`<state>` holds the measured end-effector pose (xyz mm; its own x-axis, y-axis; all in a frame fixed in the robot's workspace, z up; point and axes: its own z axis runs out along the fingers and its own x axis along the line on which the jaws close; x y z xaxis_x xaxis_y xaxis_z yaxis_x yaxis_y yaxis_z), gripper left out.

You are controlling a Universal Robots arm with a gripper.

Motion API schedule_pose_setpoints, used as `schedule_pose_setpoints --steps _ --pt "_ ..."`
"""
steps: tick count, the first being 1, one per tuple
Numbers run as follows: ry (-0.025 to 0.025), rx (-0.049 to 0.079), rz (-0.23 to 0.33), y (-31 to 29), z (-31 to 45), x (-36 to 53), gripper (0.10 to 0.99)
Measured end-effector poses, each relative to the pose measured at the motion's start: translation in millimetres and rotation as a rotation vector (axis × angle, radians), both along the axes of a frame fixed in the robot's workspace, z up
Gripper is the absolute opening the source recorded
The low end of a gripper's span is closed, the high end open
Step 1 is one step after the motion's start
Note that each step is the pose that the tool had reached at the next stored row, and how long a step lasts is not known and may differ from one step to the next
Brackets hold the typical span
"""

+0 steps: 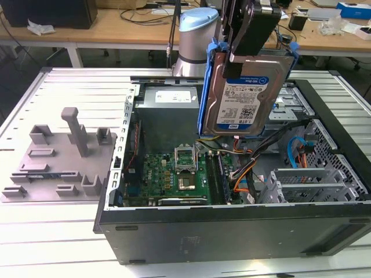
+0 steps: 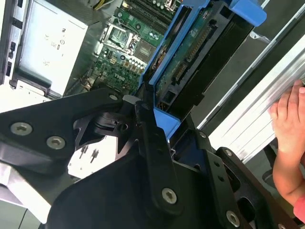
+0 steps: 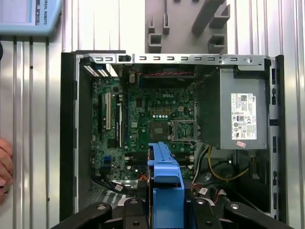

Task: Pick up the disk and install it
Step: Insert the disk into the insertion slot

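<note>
I had the gripper (image 1: pixel 246 55) clamped on the top edge of the disk (image 1: pixel 246 95), fingers pressed against both faces. The disk hung upright in the air, off every surface, label toward the exterior camera, blue rails down both sides. It sat over the open computer case (image 1: pixel 232 226), above the cable bundle beside the motherboard (image 1: pixel 174 176). In the first wrist view I saw the disk (image 3: pixel 165 183) edge-on, over the near end of the motherboard (image 3: pixel 143 124), with the power supply (image 3: pixel 240 114) off to one side. In the second wrist view its circuit-board side (image 2: pixel 190 52) showed. The grey fixture (image 1: pixel 64 156) lay on the table (image 1: pixel 58 243), just beside the case at the exterior view's left. A person's hand (image 2: pixel 288 119) rested on the table edge, outside the case.
</note>
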<state>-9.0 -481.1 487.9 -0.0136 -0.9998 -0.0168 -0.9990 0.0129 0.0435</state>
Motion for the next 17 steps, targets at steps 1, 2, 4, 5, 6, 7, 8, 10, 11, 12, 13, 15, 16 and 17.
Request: schedule_pose_setpoints --steps 1,2,4,5,6,7,8,10,11,12,13,15,16,17 --pt "0.0000 0.001 0.000 -1.8 0.1 0.0 0.369" --pt "-0.0001 0.001 0.000 -3.4 0.1 0.1 0.369" --pt "-0.0001 0.001 0.000 -8.3 0.0 1.8 0.369" --pt "0.0000 0.001 0.000 -11.6 0.0 3.6 0.369" --pt "-0.0001 0.001 0.000 -13.9 0.0 4.8 0.369" --pt "0.0000 0.001 0.000 -15.8 0.0 5.7 0.369" --pt "-0.0002 0.001 0.000 -18.9 -0.1 7.1 0.369" --pt "-0.0036 0.004 0.000 -26.3 -0.2 9.2 0.369" --pt "-0.0065 0.007 0.000 -29.5 -0.2 9.9 0.369" --pt "-0.0086 0.009 0.000 -31.8 -0.2 10.3 0.369" --pt "-0.0104 0.011 0.000 -33.7 -0.2 10.7 0.369" --pt "-0.0130 0.016 0.000 -37.3 -0.3 11.4 0.369" --pt "-0.0136 0.019 0.000 -39.0 -0.5 12.5 0.369" --pt "-0.0137 0.023 0.000 -40.9 -0.7 13.9 0.369"
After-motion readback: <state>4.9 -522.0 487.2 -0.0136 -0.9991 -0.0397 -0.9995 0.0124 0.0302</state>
